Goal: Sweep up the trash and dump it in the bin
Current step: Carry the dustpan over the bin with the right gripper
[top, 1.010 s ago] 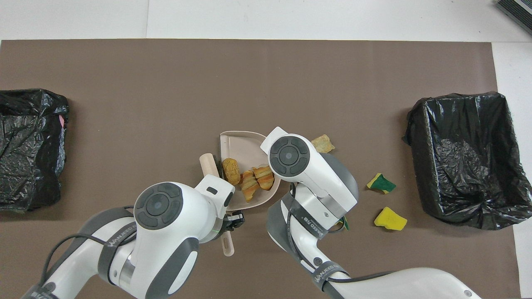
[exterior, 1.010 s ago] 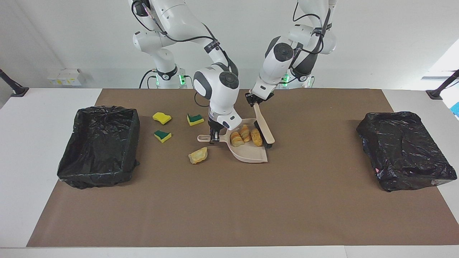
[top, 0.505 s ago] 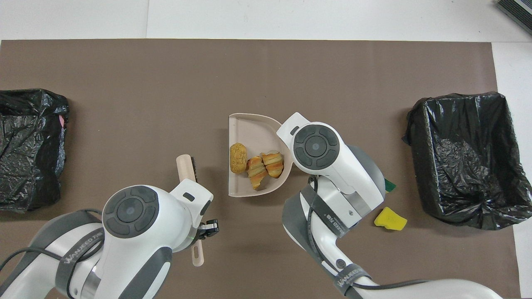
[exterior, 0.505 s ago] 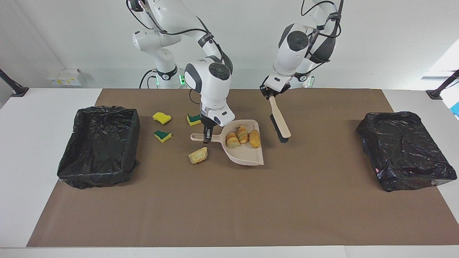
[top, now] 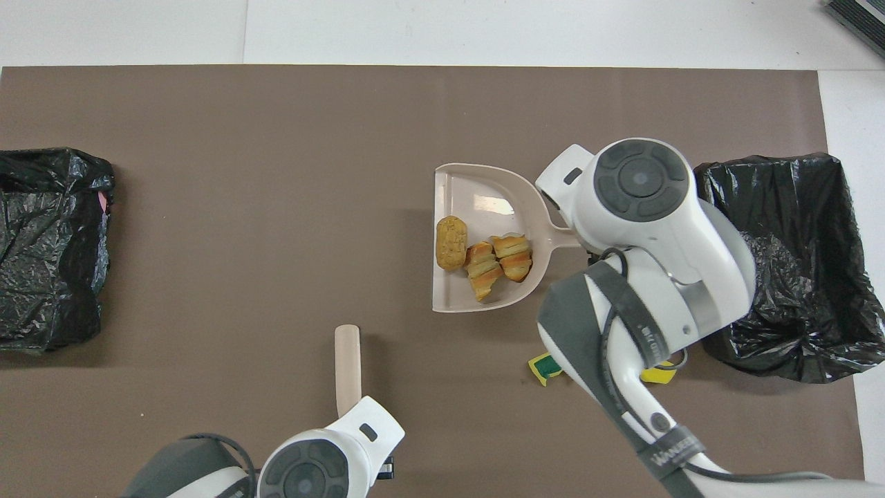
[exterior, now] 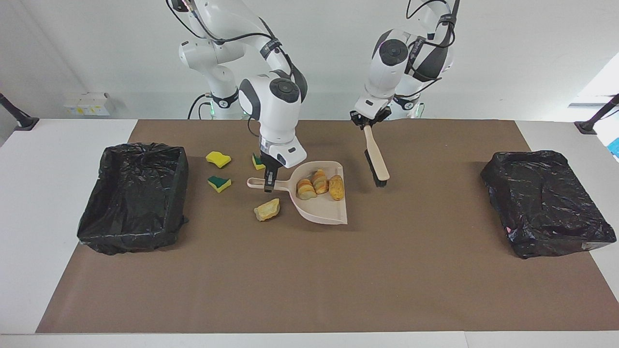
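Right gripper (exterior: pixel 269 186) clenched on the handle of the beige dustpan (exterior: pixel 323 208), which is lifted off the brown mat (exterior: pixel 309 270); its shadow falls on the mat below. Three golden-brown bread lumps (exterior: pixel 320 185) sit in the pan, side by side, touching one another.

Fourth bread lump (exterior: pixel 267 210) lies on the mat just beside the pan's handle end, farther from the robots than the handle.

Three yellow-and-green sponge pieces (exterior: pixel 218 183) lie on the mat between the dustpan and the black-lined bin (exterior: pixel 133 195) at the right arm's end of the table; one of them is partly hidden by the right arm's wrist.

Left gripper (exterior: pixel 367 121) clenched on the handle of the brush (exterior: pixel 376 160), held in the air, tilted, bristle end down, over bare mat toward the left arm's end from the pan.

Second black-lined bin (exterior: pixel 546 203) stands at the left arm's end of the table.
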Controlling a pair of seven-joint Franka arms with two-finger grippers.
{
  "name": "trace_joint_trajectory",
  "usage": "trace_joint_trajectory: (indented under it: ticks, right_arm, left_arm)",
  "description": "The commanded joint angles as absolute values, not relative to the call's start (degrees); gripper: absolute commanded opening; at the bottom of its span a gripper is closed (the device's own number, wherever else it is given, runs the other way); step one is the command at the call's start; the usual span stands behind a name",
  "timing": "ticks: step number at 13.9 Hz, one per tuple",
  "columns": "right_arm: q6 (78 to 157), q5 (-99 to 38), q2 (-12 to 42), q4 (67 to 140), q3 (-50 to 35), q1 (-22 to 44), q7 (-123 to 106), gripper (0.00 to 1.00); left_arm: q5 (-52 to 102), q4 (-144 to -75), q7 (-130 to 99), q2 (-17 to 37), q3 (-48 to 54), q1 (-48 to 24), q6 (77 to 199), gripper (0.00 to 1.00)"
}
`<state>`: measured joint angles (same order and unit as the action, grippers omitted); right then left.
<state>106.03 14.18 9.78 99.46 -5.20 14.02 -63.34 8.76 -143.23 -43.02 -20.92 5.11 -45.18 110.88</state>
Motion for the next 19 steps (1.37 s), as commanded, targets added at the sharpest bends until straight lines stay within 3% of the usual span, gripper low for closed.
trace_joint_trajectory:
  ticks: [1, 3, 7, 13, 17, 19]
  right_arm:
    - [101.00, 12.30, 9.67, 93.88, -5.63, 8.37, -70.64, 0.00]
    - [100.37, 12.22, 8.71, 92.64, -5.54, 4.24, -74.16, 0.00]
    - [99.06, 12.22, 6.68, 92.64, -5.45, -4.81, -82.94, 0.00]
    - [99.93, 13.97, 5.45, 93.34, -5.10, -20.45, -97.90, 0.00]
    - [105.44, 24.33, 2.82, 97.90, -4.92, -24.77, -97.38, 0.00]
    - [108.97, 30.02, 1.24, 101.06, -5.01, -25.23, -96.68, 0.00]
  left_arm:
    - [8.00, -148.43, -49.01, -23.98, 4.31, -51.40, 115.65, 0.00]
    - [8.00, -153.09, -54.38, -27.06, 4.31, -56.14, 121.18, 0.00]
    - [8.00, -156.43, -58.70, -26.89, 4.31, -62.12, 122.86, 0.00]
    - [9.75, -156.80, -58.45, -26.46, 4.31, -62.23, 125.33, 0.00]
    - [10.11, -156.80, -57.75, -23.91, 4.31, -62.23, 126.38, 0.00]
    - [10.28, -156.36, -56.43, -21.72, 4.22, -61.70, 126.30, 0.06]
